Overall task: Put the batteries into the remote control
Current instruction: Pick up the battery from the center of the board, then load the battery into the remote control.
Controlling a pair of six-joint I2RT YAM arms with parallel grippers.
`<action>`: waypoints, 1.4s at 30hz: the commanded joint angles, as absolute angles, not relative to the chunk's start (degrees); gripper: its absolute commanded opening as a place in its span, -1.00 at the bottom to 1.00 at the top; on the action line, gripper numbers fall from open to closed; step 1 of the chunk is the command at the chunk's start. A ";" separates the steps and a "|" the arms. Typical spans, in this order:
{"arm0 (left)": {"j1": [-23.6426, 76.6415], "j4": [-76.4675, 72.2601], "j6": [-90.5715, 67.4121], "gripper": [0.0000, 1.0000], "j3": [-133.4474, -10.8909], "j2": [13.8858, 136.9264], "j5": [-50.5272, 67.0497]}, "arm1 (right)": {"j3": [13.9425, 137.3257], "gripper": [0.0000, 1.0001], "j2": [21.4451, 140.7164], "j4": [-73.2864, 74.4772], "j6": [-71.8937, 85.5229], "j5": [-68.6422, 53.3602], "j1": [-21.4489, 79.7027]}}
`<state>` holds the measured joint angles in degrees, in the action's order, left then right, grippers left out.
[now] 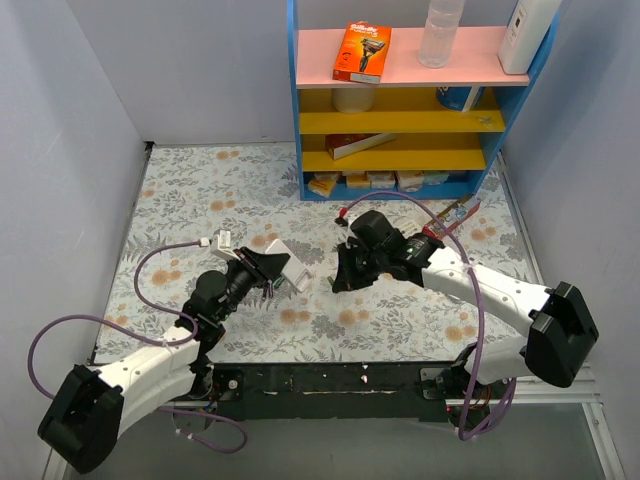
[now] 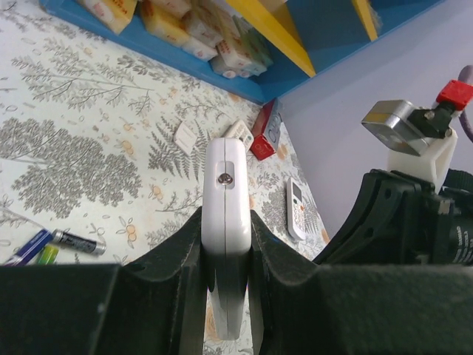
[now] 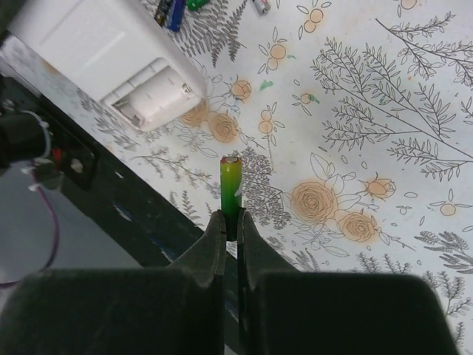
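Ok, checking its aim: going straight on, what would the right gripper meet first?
Likely bare tablecloth just beside the remote's open end; the battery in the right gripper seems to miss the bay, though depth is unclear.

Floral-print table [image 1: 200, 190] carries a blue shelf unit [image 1: 293, 100] along its far edge. Loose batteries [image 2: 70, 242] lie close together on the patterned cloth. A red box [image 2: 262, 137], two small white pieces [image 2: 186, 137] and a small white remote [image 2: 295, 208] rest near the shelf's right end.
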<state>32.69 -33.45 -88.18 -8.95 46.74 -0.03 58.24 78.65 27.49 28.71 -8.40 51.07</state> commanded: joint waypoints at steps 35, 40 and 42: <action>36.91 -53.09 -81.30 -1.00 -18.63 58.89 -7.55 | 50.18 -0.97 75.50 -0.62 73.48 -16.96 44.38; 38.49 -49.40 -79.02 -1.00 -20.82 57.75 -10.28 | 50.27 -0.97 75.85 -0.53 73.74 -15.38 44.38; 38.67 -49.04 -78.75 -1.00 -21.00 57.48 -10.72 | 50.27 -0.97 75.85 -0.53 73.92 -14.86 44.38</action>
<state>37.98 -50.30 -80.97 -18.22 59.55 -7.35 49.69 75.57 1.02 73.21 -17.30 44.36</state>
